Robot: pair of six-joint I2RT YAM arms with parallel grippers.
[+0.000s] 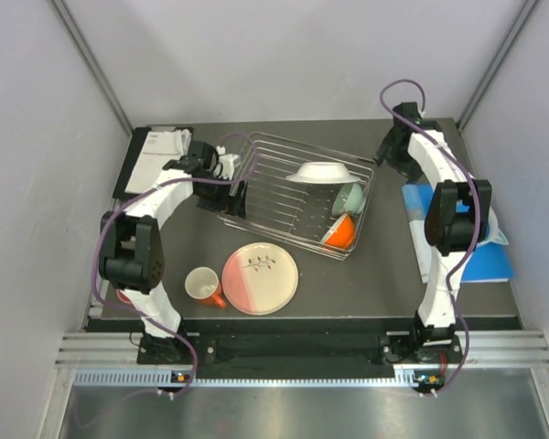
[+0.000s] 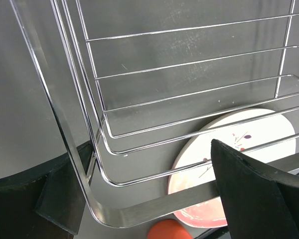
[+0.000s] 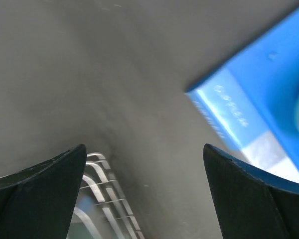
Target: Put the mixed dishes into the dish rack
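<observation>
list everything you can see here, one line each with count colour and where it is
dish rack: 1, silver wire, middle of the table, set at an angle
white bowl: 1, white, in the rack's far right part
mint green bowl: 1, mint green, in the rack, next to the white bowl
orange cup: 1, orange, in the rack's near right corner
mug: 1, orange with white inside, on the table left of the plate
plate: 1, pink and cream, twig motif, flat in front of the rack
tray: 1, black, holding white papers, far left corner
blue book: 1, blue, right side
table: 1, dark grey
left arm: 1, white and black, jaws open astride the rack's left rim
right arm: 1, white and black, far right, jaws open, empty
</observation>
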